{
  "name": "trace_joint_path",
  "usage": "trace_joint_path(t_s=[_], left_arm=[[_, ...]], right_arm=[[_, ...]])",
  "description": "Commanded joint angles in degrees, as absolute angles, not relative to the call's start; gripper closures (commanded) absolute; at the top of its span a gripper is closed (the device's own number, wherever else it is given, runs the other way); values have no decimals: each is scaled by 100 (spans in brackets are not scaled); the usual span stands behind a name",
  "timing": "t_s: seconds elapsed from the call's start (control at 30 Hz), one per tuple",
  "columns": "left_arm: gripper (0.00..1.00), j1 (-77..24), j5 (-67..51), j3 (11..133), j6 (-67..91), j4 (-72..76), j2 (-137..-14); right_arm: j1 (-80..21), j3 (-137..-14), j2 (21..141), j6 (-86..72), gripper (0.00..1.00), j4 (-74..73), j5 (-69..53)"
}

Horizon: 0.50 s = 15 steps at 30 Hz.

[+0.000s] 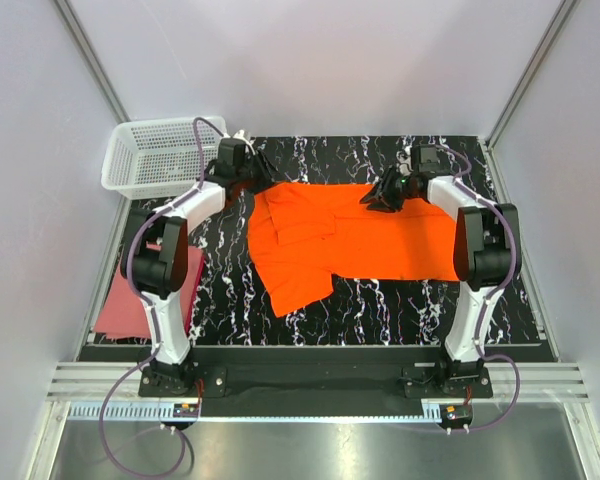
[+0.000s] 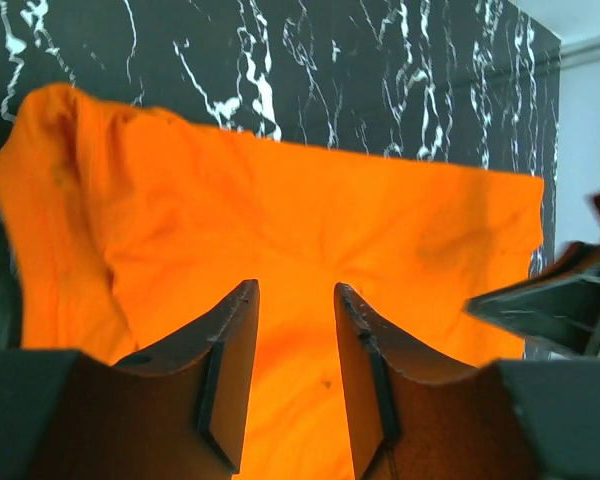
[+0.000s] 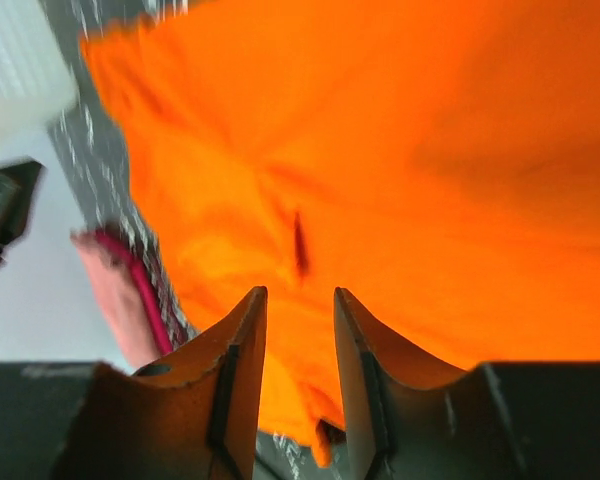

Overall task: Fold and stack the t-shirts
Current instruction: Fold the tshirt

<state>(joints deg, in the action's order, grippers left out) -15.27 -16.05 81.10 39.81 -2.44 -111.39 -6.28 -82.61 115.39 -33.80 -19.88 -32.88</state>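
Jaws of both arms stand parted and empty over the orange t-shirt (image 1: 360,240)
Left arm (image 1: 165,255) reaches to the shirt's far left corner, right arm (image 1: 485,245) to its far edge; the shirt lies rumpled across the marbled table (image 1: 380,300). Pink-red t-shirt (image 1: 130,300) lies at the table's left edge, white basket (image 1: 160,155) in the far left corner

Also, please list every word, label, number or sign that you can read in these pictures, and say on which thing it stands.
None: no text can be read in any view.
Orange t-shirt: plain, no print or label showing.
Pink-red t-shirt: plain.
White mesh basket: no marking.
Small fitting at the left arm's base: too small to tell.
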Motion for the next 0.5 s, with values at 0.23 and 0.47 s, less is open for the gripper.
trace_joint_path(t_s=[0.23, 0.47], left_arm=[[65, -1433, -1415, 8877, 4834, 307, -12471], [66, -1231, -1468, 9026, 5062, 246, -12884]], right_arm=[[579, -9588, 12102, -2979, 73, -2136, -2286], [1063, -9730, 12428, -2926, 81, -2145, -1259]])
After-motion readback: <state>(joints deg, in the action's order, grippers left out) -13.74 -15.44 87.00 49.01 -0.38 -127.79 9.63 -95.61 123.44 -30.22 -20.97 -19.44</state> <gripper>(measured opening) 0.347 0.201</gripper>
